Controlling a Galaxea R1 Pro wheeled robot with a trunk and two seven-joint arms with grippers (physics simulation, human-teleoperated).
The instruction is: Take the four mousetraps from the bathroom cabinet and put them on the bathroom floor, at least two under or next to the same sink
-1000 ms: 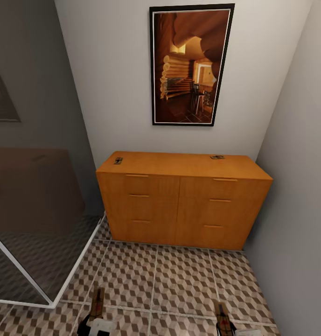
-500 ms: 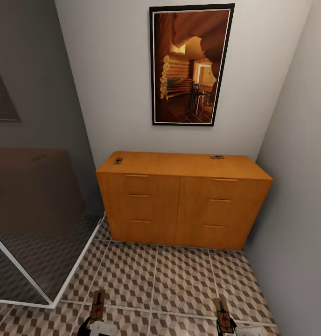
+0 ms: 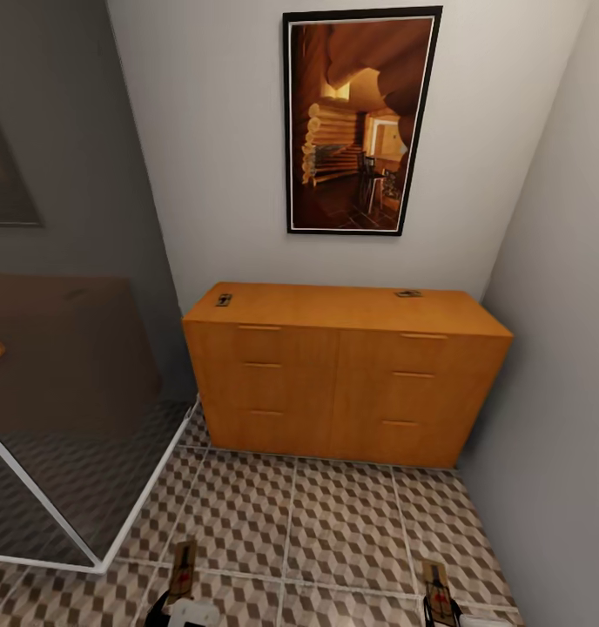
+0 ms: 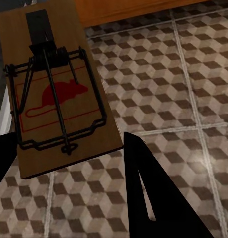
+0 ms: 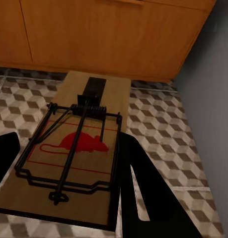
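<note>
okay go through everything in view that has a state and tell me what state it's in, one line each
Left tool: shut on a mousetrap, held above the bathroom floor.
Right tool: shut on a second mousetrap.
Mousetrap at the cabinet top's left end: lying flat, not picked up.
Mousetrap at its right end: lying flat, not picked up.
Cabinet: drawers all closed.

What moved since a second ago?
The right pincer, shut on its mousetrap, slid out to the right and a little lower in the head view. The whole picture nudged slightly, so the camera moved a bit too. The left pincer kept its mousetrap about where it was. The two mousetraps on the cabinet, left and right, stayed put.
</note>
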